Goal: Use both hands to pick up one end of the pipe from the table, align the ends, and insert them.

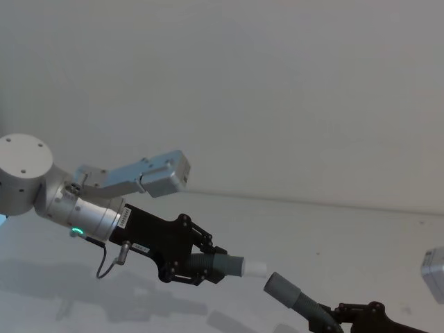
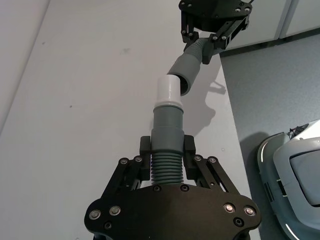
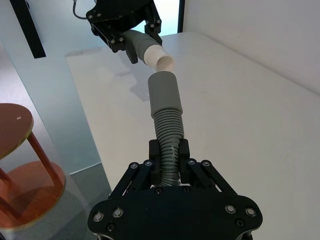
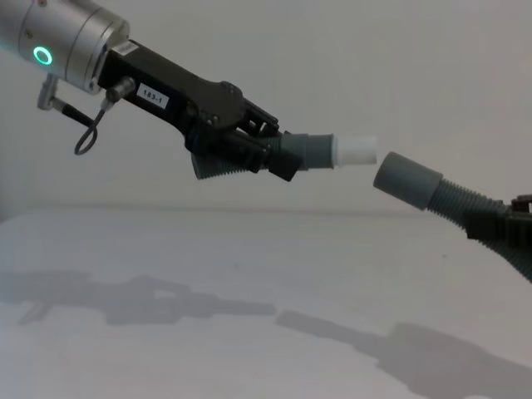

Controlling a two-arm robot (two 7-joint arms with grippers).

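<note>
Left gripper [image 4: 262,154], reaching in from ten o'clock in the chest view, is clamped on the ribbed part of one hose piece [image 4: 218,169], whose narrow cuff [image 4: 309,151] and white tube tip [image 4: 356,150] point toward three o'clock. Right gripper [image 4: 509,226], low at four o'clock, is clamped on the second hose piece [image 4: 455,199], its socket cuff [image 4: 406,181] aimed at ten o'clock. Tip and socket are near but not touching, the socket slightly lower, both held above the table [image 4: 249,274].
</note>
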